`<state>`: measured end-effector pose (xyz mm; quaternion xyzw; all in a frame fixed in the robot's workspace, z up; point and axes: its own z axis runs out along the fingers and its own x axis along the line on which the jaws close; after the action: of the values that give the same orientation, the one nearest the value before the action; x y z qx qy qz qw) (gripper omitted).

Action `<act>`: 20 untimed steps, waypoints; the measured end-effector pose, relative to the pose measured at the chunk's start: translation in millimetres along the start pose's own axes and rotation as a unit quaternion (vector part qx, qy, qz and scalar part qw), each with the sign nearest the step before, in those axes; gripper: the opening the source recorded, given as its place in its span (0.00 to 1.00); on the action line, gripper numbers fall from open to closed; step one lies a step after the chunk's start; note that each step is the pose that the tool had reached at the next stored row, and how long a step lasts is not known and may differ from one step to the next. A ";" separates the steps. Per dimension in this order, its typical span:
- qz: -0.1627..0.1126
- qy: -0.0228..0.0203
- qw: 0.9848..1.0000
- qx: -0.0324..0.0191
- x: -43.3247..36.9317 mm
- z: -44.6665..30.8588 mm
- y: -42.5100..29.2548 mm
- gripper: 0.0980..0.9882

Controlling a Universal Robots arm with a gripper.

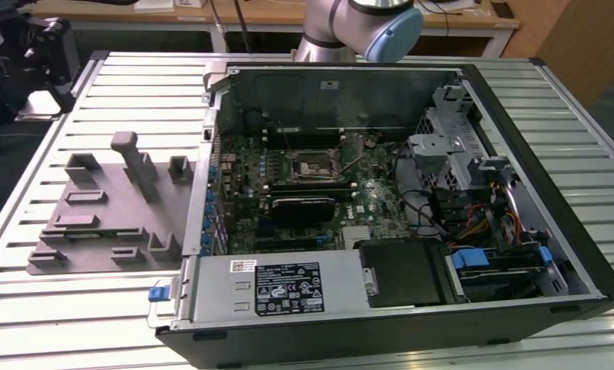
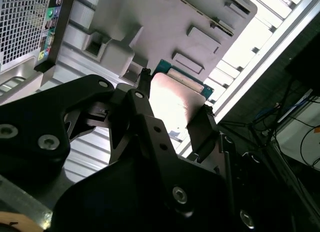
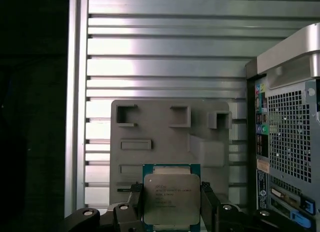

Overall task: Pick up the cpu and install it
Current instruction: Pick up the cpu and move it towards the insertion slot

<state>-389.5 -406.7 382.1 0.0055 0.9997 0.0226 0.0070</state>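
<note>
- Gripper (image 3: 171,213): its black fingers (image 3: 207,204) press on two opposite edges of the cpu (image 3: 171,194), with the jaws parted only by the chip's width.
- The cpu has its silver lid toward the first wrist view, with a green rim showing. In the second wrist view (image 2: 172,99) it sits between the same fingers.
- Grey fixture plate (image 3: 165,137): it lies behind the held chip, on the slatted metal table (image 1: 81,308).
- Open computer case (image 1: 512,116): it stands just beside the plate, on the exterior view's right, with the motherboard socket (image 1: 312,166) mid-board.
- Robot arm (image 1: 364,23): it is at the case's far side.

Silver-grey arm (image 1: 327,38) with pale-blue joint cap (image 1: 394,35), and black end effector (image 2: 175,94) studded with silver screws (image 2: 48,142).
</note>
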 end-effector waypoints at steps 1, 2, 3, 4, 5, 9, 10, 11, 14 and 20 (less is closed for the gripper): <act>0.000 0.000 1.000 0.000 -2.0 0.0 0.2 0.50; 0.000 0.000 1.000 0.000 -3.9 0.1 0.4 0.50; 0.000 0.000 1.000 0.000 -5.9 0.1 0.6 0.50; 0.000 0.000 1.000 0.000 -7.7 0.2 0.8 0.50; 0.000 0.000 1.000 0.000 -9.6 0.2 1.0 0.50; 0.000 0.000 1.000 0.000 -17.0 0.4 1.8 0.50; 0.000 0.000 1.000 0.000 -19.1 0.4 2.0 0.50; 0.000 0.000 1.000 0.000 -21.0 0.4 2.2 0.50; 0.000 0.000 1.000 0.000 -26.5 0.5 2.8 0.50; 0.000 0.000 1.000 0.000 -37.9 0.7 3.9 0.50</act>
<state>-351.5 -403.2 382.1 0.0055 0.9997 0.0226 0.0070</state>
